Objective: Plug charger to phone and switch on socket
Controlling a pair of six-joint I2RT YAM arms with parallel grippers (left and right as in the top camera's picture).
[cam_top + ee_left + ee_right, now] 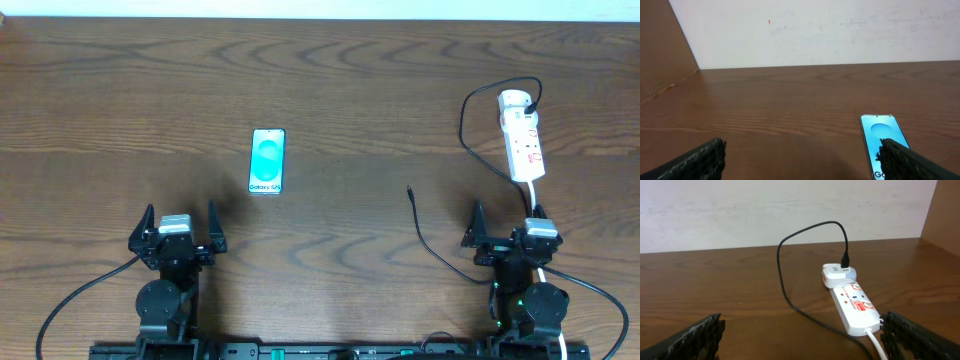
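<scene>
Wooden surface (pixel 360 80) carries the phone (pixel 268 161) face up, left of centre, ahead of the left tool (pixel 180 212), whose fingers stand wide apart. The left wrist view cuts off the phone's near end. The right tool (pixel 507 213), equally spread, sits near the socket (pixel 522 135). The charger (pixel 779 260) loops from the socket's far end, its tip (pixel 409 189) lying loose mid-surface and its cable partly hidden under the right arm (pixel 530 300).

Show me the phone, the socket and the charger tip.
phone (pixel 268 161), overhead view, middle of screen.
socket (pixel 526 143), overhead view, white body.
charger (pixel 410 190), overhead view, connector tip.
</scene>
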